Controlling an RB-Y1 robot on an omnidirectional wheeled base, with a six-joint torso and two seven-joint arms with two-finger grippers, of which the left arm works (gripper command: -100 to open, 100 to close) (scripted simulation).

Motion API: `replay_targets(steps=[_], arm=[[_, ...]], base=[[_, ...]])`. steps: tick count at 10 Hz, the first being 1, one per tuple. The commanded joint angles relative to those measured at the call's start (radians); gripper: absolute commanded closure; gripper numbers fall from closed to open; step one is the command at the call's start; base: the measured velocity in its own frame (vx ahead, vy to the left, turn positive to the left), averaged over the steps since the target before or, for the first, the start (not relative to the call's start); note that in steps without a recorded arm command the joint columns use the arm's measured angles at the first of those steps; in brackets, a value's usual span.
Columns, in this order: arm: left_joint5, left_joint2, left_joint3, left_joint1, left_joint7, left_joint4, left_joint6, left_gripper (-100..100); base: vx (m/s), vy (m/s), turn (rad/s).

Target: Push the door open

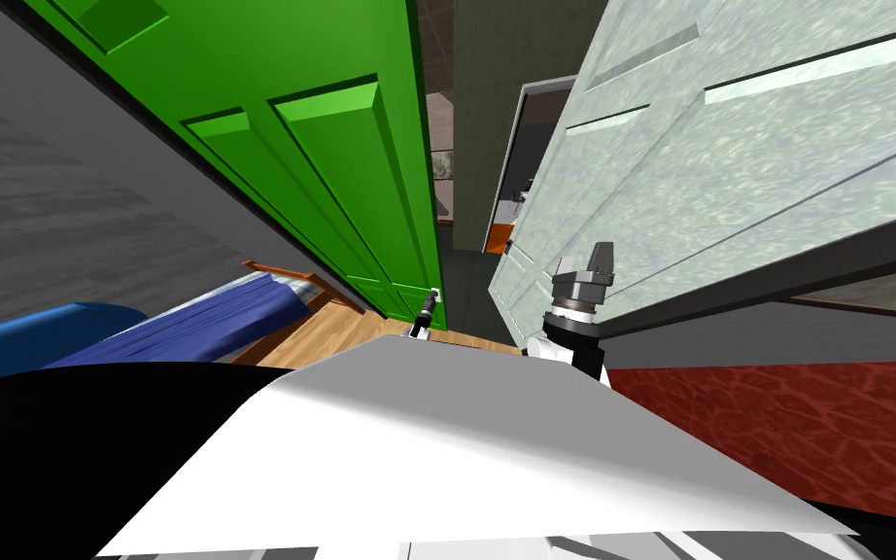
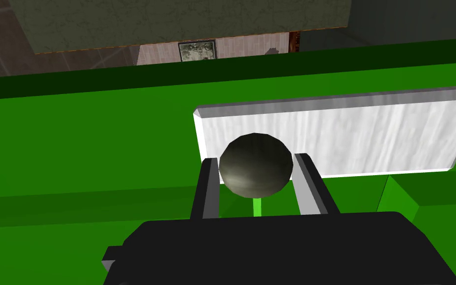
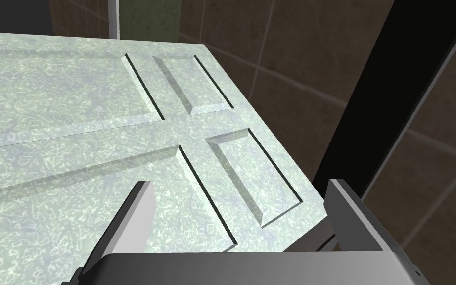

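Observation:
A green panelled door [image 1: 320, 165] stands to my left, its free edge near the middle of the head view. My left gripper [image 1: 427, 309] reaches to that edge. In the left wrist view the left gripper [image 2: 255, 161] is shut on a dark round knob [image 2: 255, 166], with a finger pressing each side. The knob sits on a light grey plate [image 2: 370, 143] on the green door [image 2: 73, 138]. A pale green marbled door [image 1: 728, 156] stands to my right. My right gripper [image 1: 592, 261] is close to its face. That right gripper [image 3: 239, 185] is open over the marbled door's panels [image 3: 73, 123].
A narrow gap between the two doors shows a dark wall [image 1: 475, 117] and a doorway beyond. A bed with a blue cover [image 1: 193, 321] lies at the left on a wooden floor [image 1: 339, 335]. A red floor patch [image 1: 776, 418] lies at the right. A black area [image 3: 370, 99] shows past the marbled door's edge.

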Motion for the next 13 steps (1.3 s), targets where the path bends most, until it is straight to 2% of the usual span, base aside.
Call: replay_targets(steps=[1,4,5,8,10,11,13], arm=[[0.000,0.000,0.000,0.001,0.000,0.000,-0.001,100],[0.000,0.000,0.000,0.001,0.000,0.000,-0.001,100],[0.005,0.012,0.011,0.001,-0.005,0.003,0.002,100],[0.013,0.025,0.027,-0.001,-0.012,0.005,0.002,100],[0.013,0.025,0.027,-0.001,-0.012,0.005,0.002,100],[0.021,0.036,0.044,-0.003,-0.020,0.007,0.001,100],[0.028,0.044,0.059,-0.005,-0.026,0.008,0.001,100]], base=[[-0.016,0.004,-0.004],[-0.005,0.001,0.001],[0.090,-0.031,0.023],[0.152,-0.053,0.031],[0.084,-0.014,0.005],[0.122,-0.055,0.063],[0.189,-0.057,0.084]])
